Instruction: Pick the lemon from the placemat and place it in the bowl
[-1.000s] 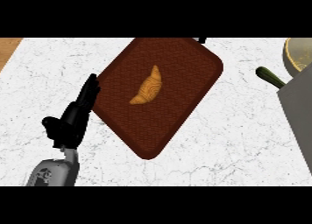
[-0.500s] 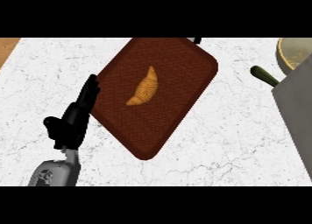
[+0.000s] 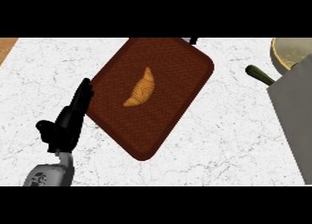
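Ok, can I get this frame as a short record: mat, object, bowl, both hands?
mat: brown rectangular woven placemat, angled on white marble counter
object: golden crescent-shaped item, more croissant than lemon, lying on the placemat
bowl: beige round bowl, top right, partly hidden
left hand: black left hand, fingers straight, beside placemat's left edge
right hand: not visible

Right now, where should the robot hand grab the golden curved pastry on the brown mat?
Probably across its thick middle, from above. The golden crescent-shaped pastry lies flat on the brown placemat, and its ends taper to points, so the middle is widest. The black left robot hand, open beside the mat's left edge, is nearest; fingers would close on its long curved sides.
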